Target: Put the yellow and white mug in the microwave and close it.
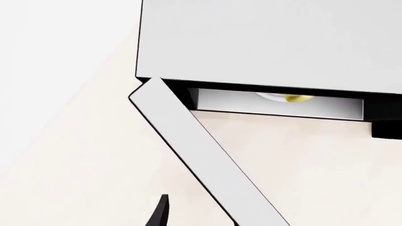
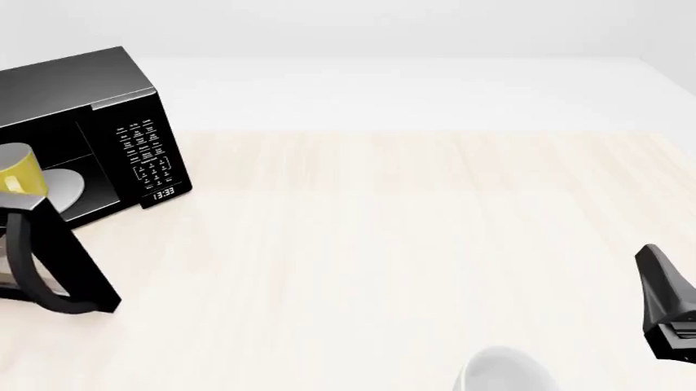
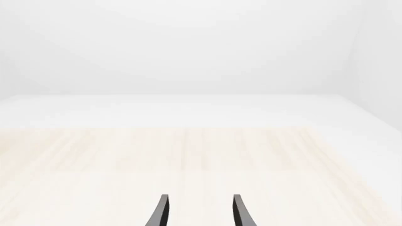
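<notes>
Pale wood table (image 2: 413, 236), white walls. The yellow and white mug (image 2: 19, 173) sits inside the microwave (image 2: 98, 122) — door ajar. Right gripper (image 3: 198, 212) spread, empty; left gripper's (image 1: 162, 214) state unclear — one finger visible.

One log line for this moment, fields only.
mug: inside microwave | door: open | right gripper: open, empty | left gripper: unclear

The scene is viewed by the front camera from above and behind, facing forward and down across the surface (image 2: 413, 244), with the microwave (image 2: 109, 106) at far left. The microwave (image 1: 264, 42) is seen closely from above by the left wrist camera. Only bare surface (image 3: 201, 155) is seen, low and forward-facing, by the right wrist camera. The microwave is shared by the front and left wrist views.
</notes>
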